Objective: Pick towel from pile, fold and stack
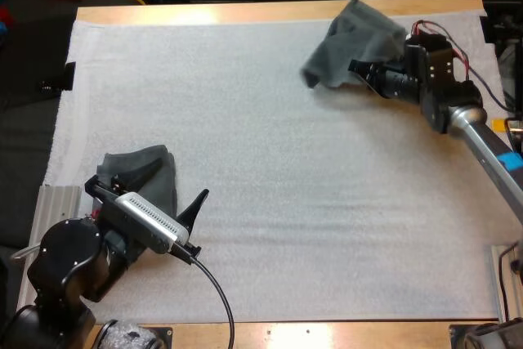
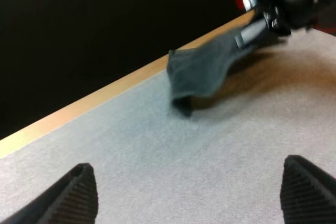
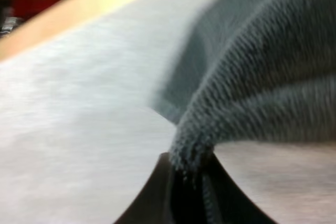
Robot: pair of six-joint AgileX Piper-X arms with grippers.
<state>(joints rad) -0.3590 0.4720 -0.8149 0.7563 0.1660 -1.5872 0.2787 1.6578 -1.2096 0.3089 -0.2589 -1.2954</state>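
Note:
A dark grey-green towel (image 1: pixel 353 38) hangs lifted off the mat (image 1: pixel 270 202) near its far right corner, one edge pinched in my right gripper (image 1: pixel 359 68). In the right wrist view the fingers (image 3: pixel 173 192) press on the towel's edge (image 3: pixel 262 77) from both sides. The left wrist view shows that towel (image 2: pixel 202 72) drooping from the right gripper (image 2: pixel 262 22) near the table's far edge. A second dark towel (image 1: pixel 155 181) lies at the near left of the mat, partly under my left gripper (image 1: pixel 180 181). That gripper's fingers (image 2: pixel 73 198) stand wide apart over bare mat, holding nothing.
The wooden table edge (image 1: pixel 270 12) runs along the far side, with dark space beyond. A metal bracket (image 1: pixel 57 206) sits off the mat's near left edge. The middle of the mat is bare white cloth.

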